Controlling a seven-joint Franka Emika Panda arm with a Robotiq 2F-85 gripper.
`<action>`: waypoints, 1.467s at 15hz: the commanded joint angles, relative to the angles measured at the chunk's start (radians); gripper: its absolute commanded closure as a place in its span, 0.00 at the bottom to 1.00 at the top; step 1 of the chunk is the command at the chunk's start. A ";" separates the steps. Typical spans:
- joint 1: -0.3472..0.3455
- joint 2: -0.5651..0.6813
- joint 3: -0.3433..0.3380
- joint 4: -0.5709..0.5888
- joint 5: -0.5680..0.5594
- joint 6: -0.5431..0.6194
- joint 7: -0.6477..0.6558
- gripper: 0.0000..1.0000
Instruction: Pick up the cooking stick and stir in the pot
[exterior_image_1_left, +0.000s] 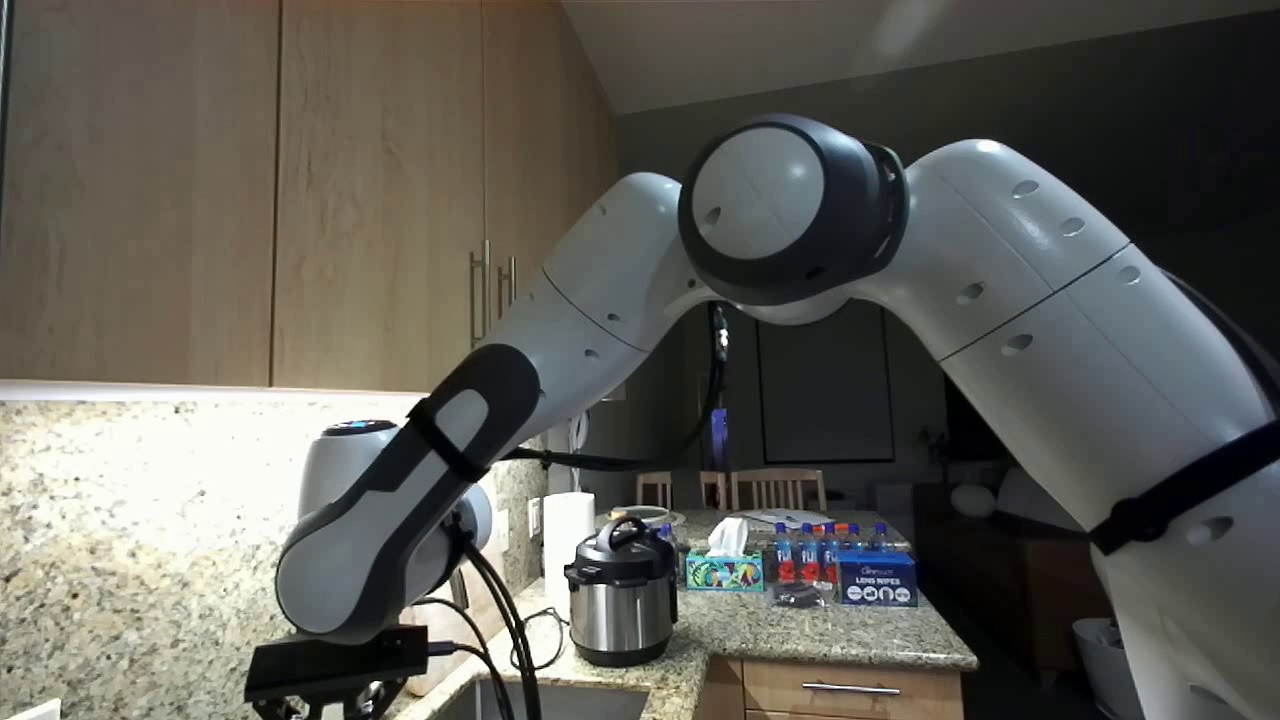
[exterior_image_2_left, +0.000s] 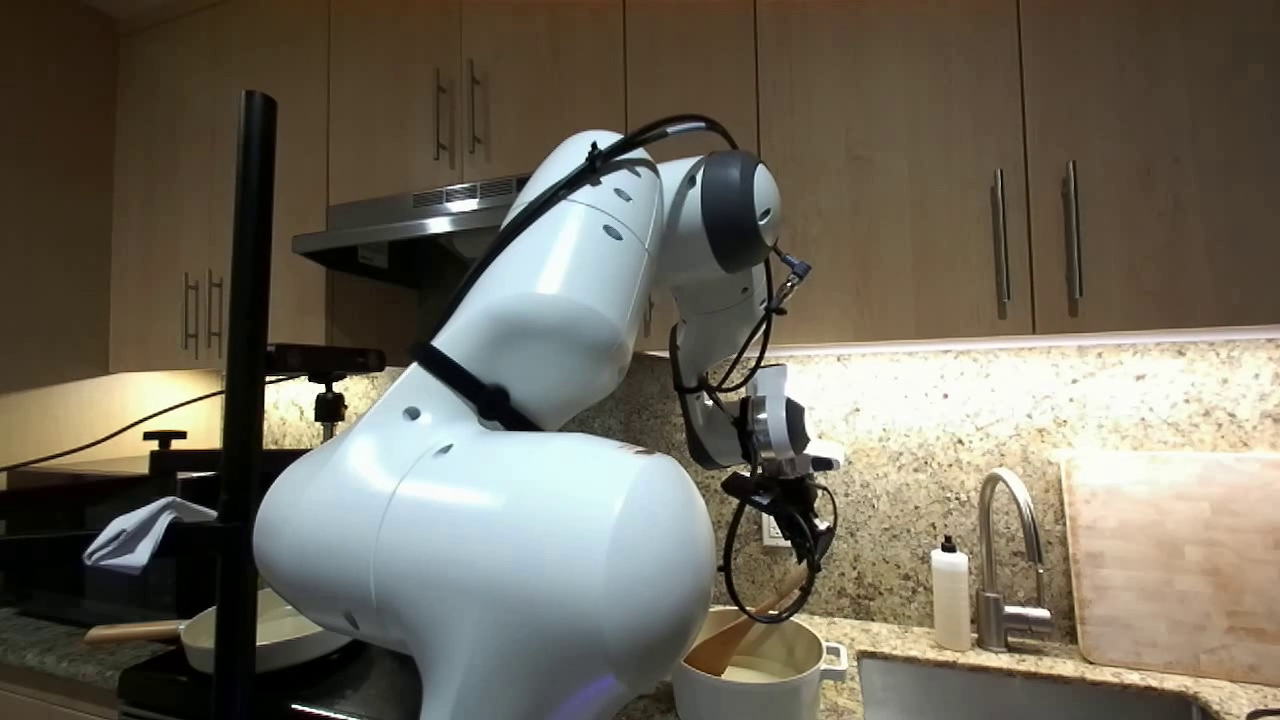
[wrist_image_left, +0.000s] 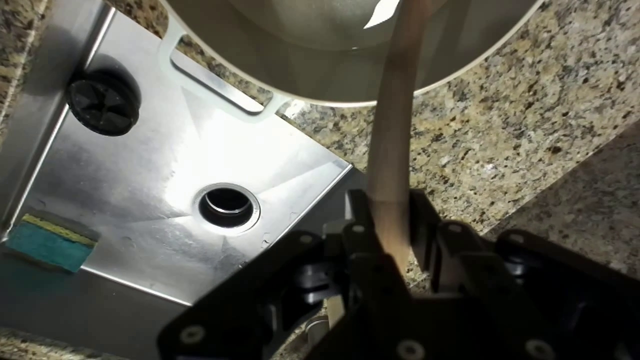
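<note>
The pot (exterior_image_2_left: 745, 698) is cream-white with side handles and stands on the counter beside the sink. The wrist view shows its inner wall (wrist_image_left: 320, 82) and some pale liquid or shine inside. The cooking stick (exterior_image_2_left: 722, 646) is a wooden spatula. Its broad head is down in the pot and its handle leans up to my gripper (exterior_image_2_left: 814, 550). In the wrist view the stick (wrist_image_left: 395, 125) runs between the fingertips of my gripper (wrist_image_left: 390, 200), with a finger against each side. In an exterior view my gripper (exterior_image_1_left: 318, 704) is cut off by the bottom edge and the pot is out of view.
The steel sink (wrist_image_left: 165, 155) with a sponge (wrist_image_left: 50, 244) lies beside the pot. A faucet (exterior_image_2_left: 1012, 560), a soap bottle (exterior_image_2_left: 950, 597) and a cutting board (exterior_image_2_left: 1180, 565) stand along the backsplash. A pressure cooker (exterior_image_1_left: 622, 600) stands past the sink. A pan (exterior_image_2_left: 270, 645) sits on the stove.
</note>
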 joint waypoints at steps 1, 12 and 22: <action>-0.014 -0.027 0.019 -0.066 -0.004 -0.003 -0.007 0.91; -0.037 -0.136 -0.042 -0.316 0.001 0.244 0.096 0.91; 0.471 -0.145 -0.597 -0.484 -0.220 0.548 0.564 0.91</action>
